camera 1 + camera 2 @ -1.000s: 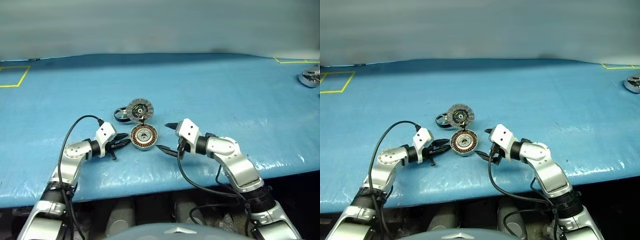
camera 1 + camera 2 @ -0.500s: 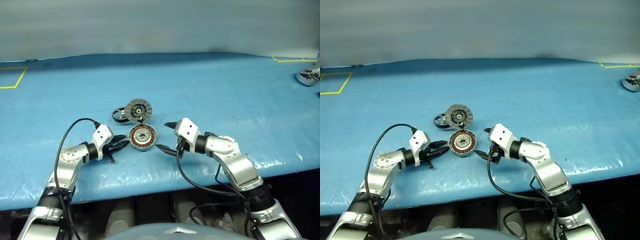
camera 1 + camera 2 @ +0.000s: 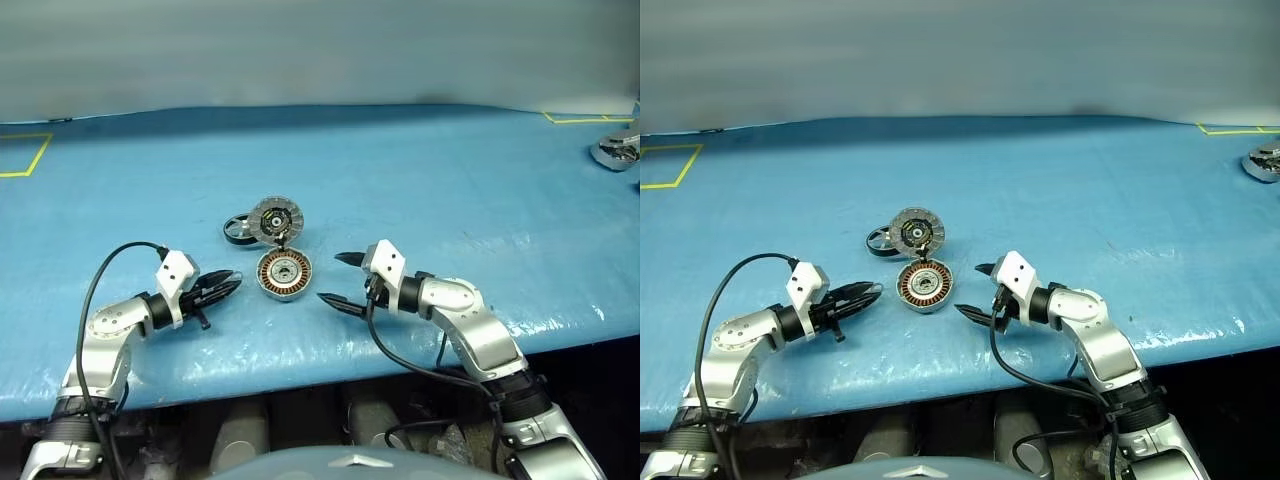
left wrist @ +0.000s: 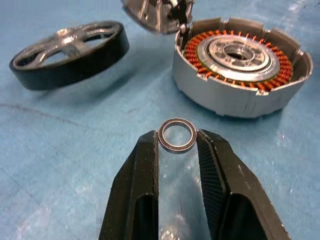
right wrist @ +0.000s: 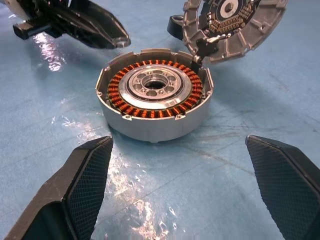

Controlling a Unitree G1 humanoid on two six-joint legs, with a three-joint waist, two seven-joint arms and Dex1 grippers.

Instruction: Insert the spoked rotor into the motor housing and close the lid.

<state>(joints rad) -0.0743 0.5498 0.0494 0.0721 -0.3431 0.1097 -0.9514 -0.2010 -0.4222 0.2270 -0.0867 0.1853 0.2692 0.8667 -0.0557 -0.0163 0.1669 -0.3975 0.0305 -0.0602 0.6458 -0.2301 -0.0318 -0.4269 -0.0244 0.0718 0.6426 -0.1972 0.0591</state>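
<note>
While the spoked rotor (image 4: 67, 52) lies on the blue table (image 3: 450, 190) just beside the open motor housing (image 5: 154, 92), whose hinged lid (image 5: 232, 22) stands raised, insertion has not begun. The left gripper (image 4: 177, 145) pinches a thin metal ring (image 4: 177, 135); the right gripper (image 3: 337, 279) gapes empty. Next, the left hand must likely set the ring into the housing.

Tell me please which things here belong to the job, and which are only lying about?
Job: motor housing, its open lid, spoked rotor, thin metal ring held in left gripper.
Lying about: metal part at far table edge.
</note>
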